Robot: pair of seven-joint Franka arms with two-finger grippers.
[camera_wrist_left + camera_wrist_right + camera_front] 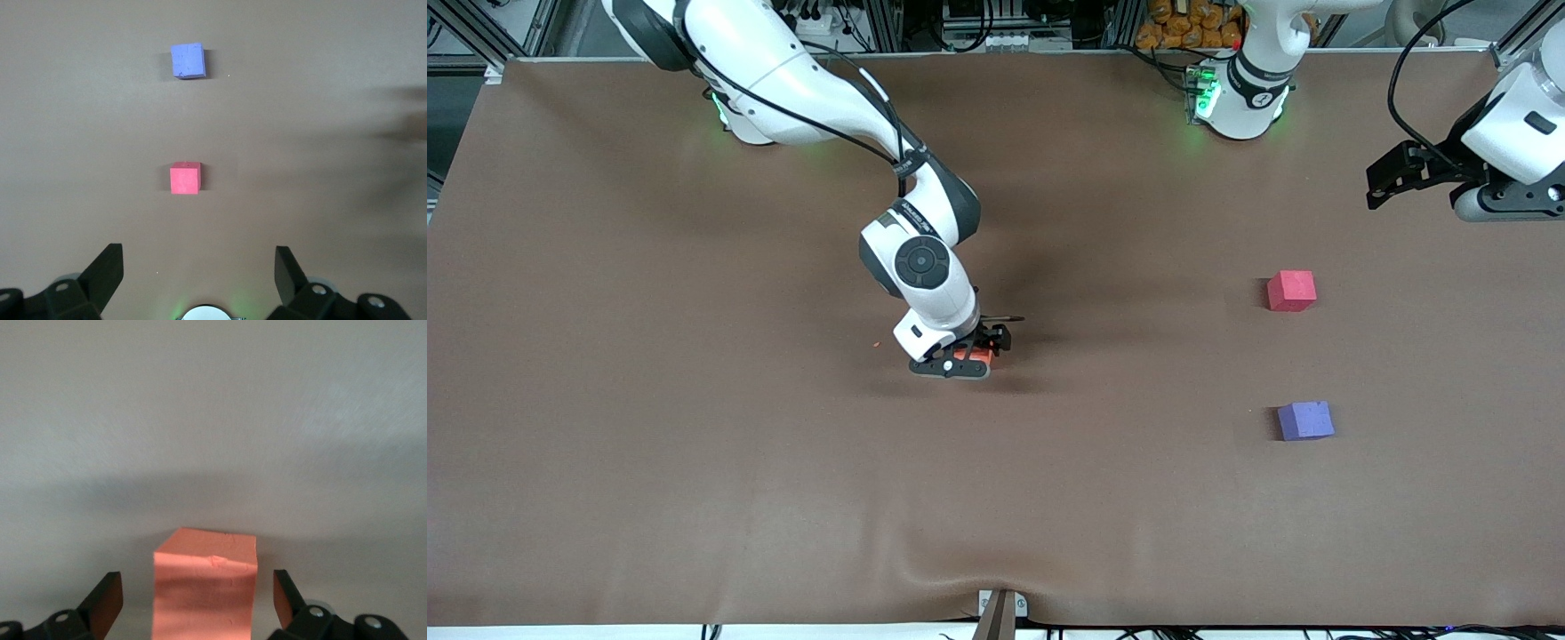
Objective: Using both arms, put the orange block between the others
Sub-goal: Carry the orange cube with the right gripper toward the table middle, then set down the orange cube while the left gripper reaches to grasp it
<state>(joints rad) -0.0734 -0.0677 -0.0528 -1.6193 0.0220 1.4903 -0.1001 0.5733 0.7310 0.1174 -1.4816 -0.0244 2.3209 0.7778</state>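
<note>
Sitting low over the middle of the table [694, 498], the right gripper [969, 356] has its fingers spread on either side of the orange block [205, 587], with a sliver of daylight showing between each pad and the cube. To my eye the block rests on the brown cloth and nothing is pinching it. The left gripper [1392, 182] hangs in the air near the left arm's end of the table, close to the edge where the bases stand, its fingers [107, 270] spread wide and empty; that arm is waiting.

The red-pink cube [1291, 291] and the purple-blue cube [1305, 420] sit toward the left arm's end, the purple-blue one nearer the front camera, and the gap between them is bare.

I judge the job roughly half done: the orange block has reached mid-table, within reach of the second arm, but it is well apart from the two cubes. The pickup by the left arm and the placing are left to do.

From the front, the right gripper covers most of the orange block, leaving only a small orange patch showing. The right wrist view cuts off its lower part.
</note>
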